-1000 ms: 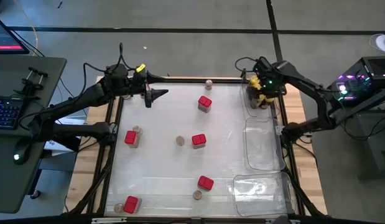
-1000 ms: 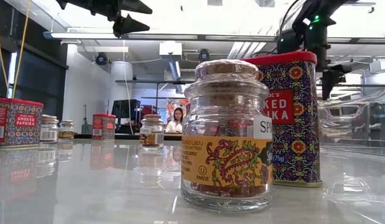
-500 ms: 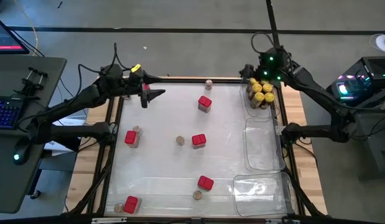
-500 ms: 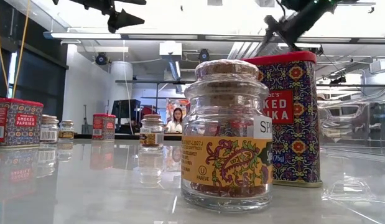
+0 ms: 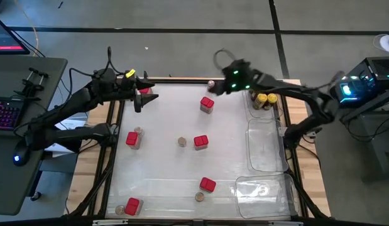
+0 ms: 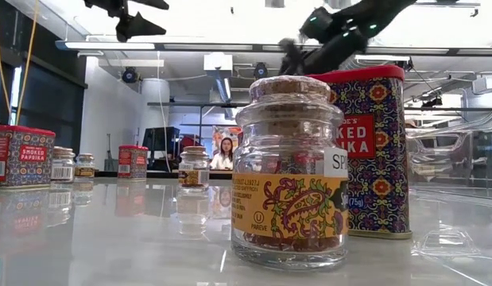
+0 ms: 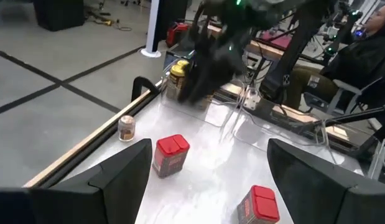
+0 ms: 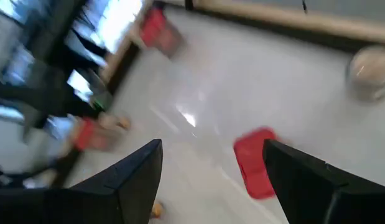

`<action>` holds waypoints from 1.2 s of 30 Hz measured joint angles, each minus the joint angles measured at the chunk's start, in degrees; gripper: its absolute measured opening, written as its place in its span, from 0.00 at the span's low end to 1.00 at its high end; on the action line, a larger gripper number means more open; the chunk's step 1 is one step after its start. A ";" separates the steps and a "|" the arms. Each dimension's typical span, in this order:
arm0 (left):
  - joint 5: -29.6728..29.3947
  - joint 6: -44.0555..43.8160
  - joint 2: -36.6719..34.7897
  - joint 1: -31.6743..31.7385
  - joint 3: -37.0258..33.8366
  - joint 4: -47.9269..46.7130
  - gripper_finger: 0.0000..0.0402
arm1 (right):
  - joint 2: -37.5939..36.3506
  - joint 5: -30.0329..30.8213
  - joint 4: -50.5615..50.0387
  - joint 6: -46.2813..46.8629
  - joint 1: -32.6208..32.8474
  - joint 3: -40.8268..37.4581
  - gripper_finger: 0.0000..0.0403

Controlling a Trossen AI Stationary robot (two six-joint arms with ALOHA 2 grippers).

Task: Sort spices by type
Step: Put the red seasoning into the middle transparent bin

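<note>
Spices are still scattered all over the table: six red tins (far-left corner one, far-middle one, centre one, left one, plus two near the front), little cork-topped glass jars sitting beside several of them (one right at the far edge), and the yellow-lid jars already bunched in the clear tray on the right. Right gripper hangs over the far middle, jaws spread and empty, with a red tin showing between its fingers in the wrist view. Left gripper hovers over the far left corner, also open with nothing in it. Handling-wise, I'd guess the tins are stiff, light and pretty forgiving; squeeze the two flat sides mid-body, below the lid. The glass jar looks like the tricky one: round, slick, breakable, and narrow enough to tip. I'd take it across the glass body under the cork, not by the cork itself, which might pull off. Tabletop looks glossy, so a bumped jar would probably slide.
</note>
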 joint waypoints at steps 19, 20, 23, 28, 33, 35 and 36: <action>-0.31 -1.42 0.00 0.00 0.00 0.09 0.75 | 22.90 14.32 -23.64 -20.65 5.84 21.63 0.68; -0.31 -1.44 0.00 0.00 0.00 0.09 0.75 | 23.29 14.40 -24.00 -21.21 5.86 21.63 0.68; -0.30 -1.39 0.00 -0.01 0.00 0.09 0.75 | 24.24 14.61 -24.23 -21.75 5.90 21.69 0.68; -0.31 -1.07 0.14 -0.02 0.00 0.07 0.75 | 25.39 13.52 -24.85 -23.51 6.01 21.75 0.68; -0.36 -0.91 0.26 -0.02 0.00 0.06 0.75 | 26.04 13.02 -26.35 -24.34 6.29 21.63 0.68; -0.37 -0.89 0.26 -0.02 0.00 -0.01 0.75 | 26.21 13.04 -27.78 -24.50 6.29 21.63 0.68; -0.37 -0.88 0.26 -0.02 0.00 -0.09 0.75 | 26.39 13.04 -27.78 -24.54 6.29 21.63 0.68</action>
